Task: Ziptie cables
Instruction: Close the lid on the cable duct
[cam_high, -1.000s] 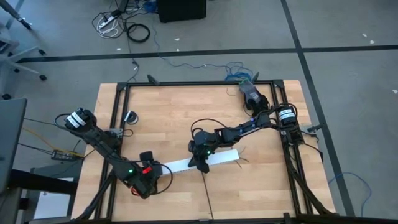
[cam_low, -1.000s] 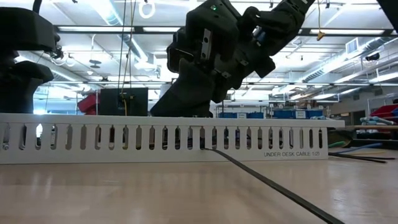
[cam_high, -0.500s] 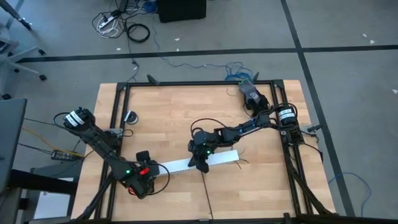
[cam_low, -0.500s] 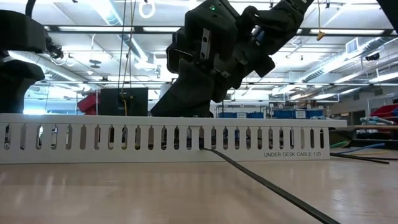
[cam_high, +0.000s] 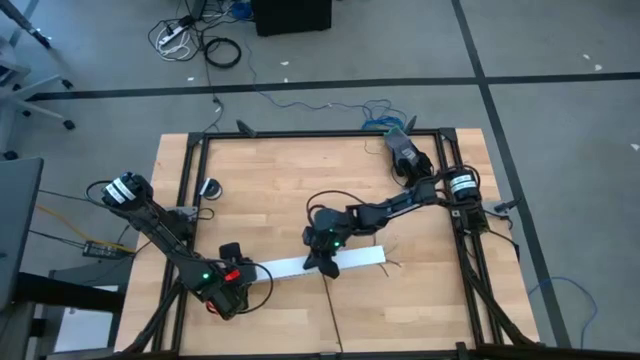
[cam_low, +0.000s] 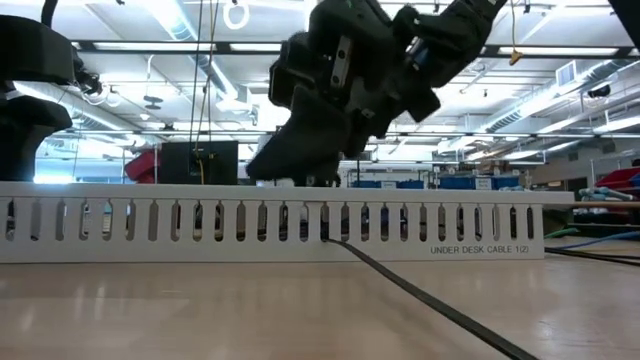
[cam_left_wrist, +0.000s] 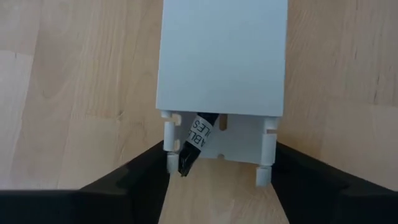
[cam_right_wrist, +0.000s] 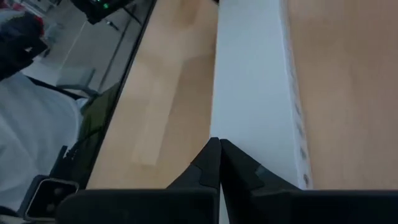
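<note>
White channel (cam_left_wrist: 222, 59) holds a labelled black cord (cam_left_wrist: 196, 143); left fingers (cam_left_wrist: 134, 177) spread around its end, right fingers (cam_right_wrist: 208, 163) pressed together above it.

Bright, even overhead light — ceiling strip lights (cam_low: 150, 105) glare in the low view; the table (cam_low: 200, 310) nearest that camera blurs, and shadows stay soft.

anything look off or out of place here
Mostly tidy. The ziptie runs out of a slot in the white channel and trails loose across the table; the channel lies slightly askew on it.
</note>
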